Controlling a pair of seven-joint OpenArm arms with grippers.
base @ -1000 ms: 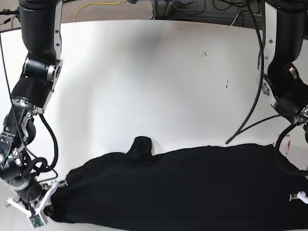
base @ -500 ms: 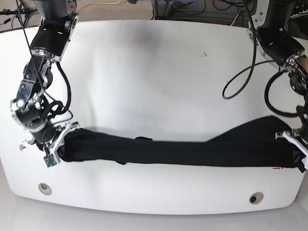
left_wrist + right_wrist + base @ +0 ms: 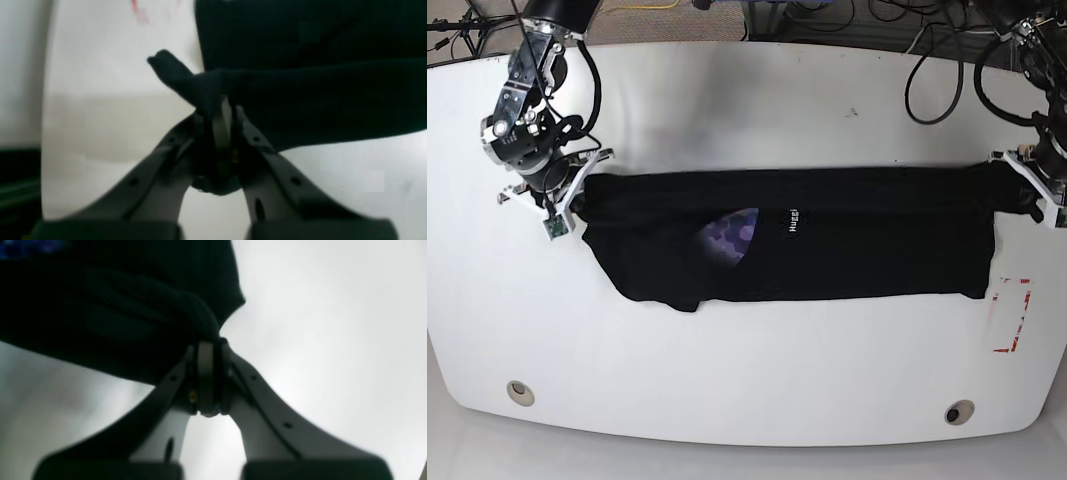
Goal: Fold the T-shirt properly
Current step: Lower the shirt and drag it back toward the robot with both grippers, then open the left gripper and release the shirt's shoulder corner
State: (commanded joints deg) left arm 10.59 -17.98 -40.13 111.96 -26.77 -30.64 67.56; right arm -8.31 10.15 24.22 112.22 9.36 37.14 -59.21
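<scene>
- Left wrist: one left end effector (image 3: 223, 110) clamped on a fold of the one T-shirt (image 3: 310, 76), cloth spreading toward 2 o'clock.
- Right wrist: one right end effector (image 3: 209, 346) pinching T-shirt cloth, bulk toward 10 o'clock.
- Base: T-shirt stretched across the worktop (image 3: 747, 100) between two end effectors at 3 and 9 o'clock; one purple patch (image 3: 730, 238).

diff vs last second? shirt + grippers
Both arms carried the T-shirt from the table's near edge to mid-table, stretched wide; purple patch and white lettering now show. Unchanged: left gripper and right gripper stay shut on its ends.
</scene>
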